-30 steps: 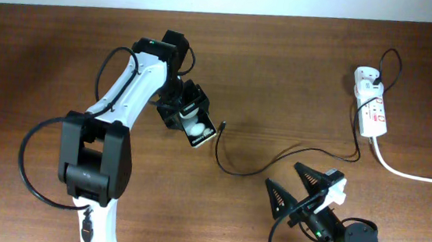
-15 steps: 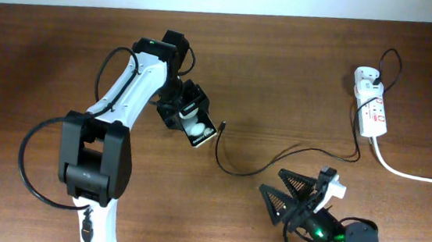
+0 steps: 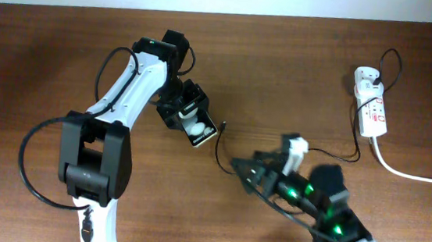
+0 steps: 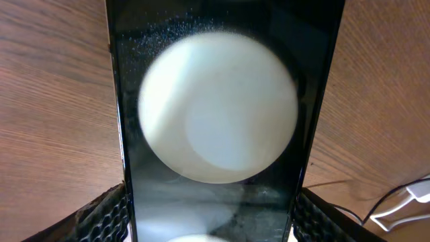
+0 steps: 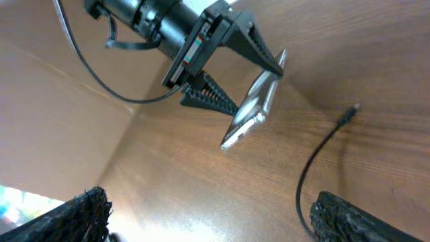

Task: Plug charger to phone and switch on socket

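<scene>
Phone [image 3: 199, 131] pinched in the left end effector [image 3: 190, 117], charger [image 3: 216, 147] loose on the worktop [image 3: 50, 44], plug tip just beside that end effector, right end effector [image 3: 249, 172] spread wide, empty, cable just ahead

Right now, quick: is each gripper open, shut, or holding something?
Left gripper: shut on the phone.
Right gripper: open, holding nothing.

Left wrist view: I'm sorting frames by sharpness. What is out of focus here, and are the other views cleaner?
Left wrist: the white round spot on the black slab phone is blurred. Overhead: sharp except the motion-blurred right gripper and arm, evenly lit. Right wrist: thin black charger cable crisp.
</scene>
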Controlling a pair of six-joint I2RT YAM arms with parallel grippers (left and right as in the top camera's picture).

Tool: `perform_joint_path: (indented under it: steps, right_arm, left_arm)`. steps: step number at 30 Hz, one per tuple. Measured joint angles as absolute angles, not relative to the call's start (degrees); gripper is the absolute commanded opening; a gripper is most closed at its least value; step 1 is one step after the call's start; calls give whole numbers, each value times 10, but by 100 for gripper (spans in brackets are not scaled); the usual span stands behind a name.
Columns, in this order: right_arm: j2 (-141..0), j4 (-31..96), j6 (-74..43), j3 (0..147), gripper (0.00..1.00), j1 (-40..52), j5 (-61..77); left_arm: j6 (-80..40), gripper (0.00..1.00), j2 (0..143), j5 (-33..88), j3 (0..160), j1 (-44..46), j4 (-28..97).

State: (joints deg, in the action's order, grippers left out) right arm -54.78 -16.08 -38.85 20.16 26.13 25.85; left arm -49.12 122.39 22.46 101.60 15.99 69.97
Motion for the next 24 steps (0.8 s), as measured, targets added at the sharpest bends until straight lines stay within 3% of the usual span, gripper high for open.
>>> perform_joint_path:
  steps: [5, 13, 24]
  right_arm:
    - [-720, -141, -373, 319, 99, 305, 212]
    - [-758, -152, -373, 328, 100, 308, 208]
    - [-883, -235, -473, 344, 84, 346, 119]
  left_arm:
    - [-494, 0, 1224, 224, 1016, 160, 700]
    - [-513, 0, 1224, 224, 1016, 160, 700]
    - [-568, 0, 1224, 224, 1016, 160, 697]
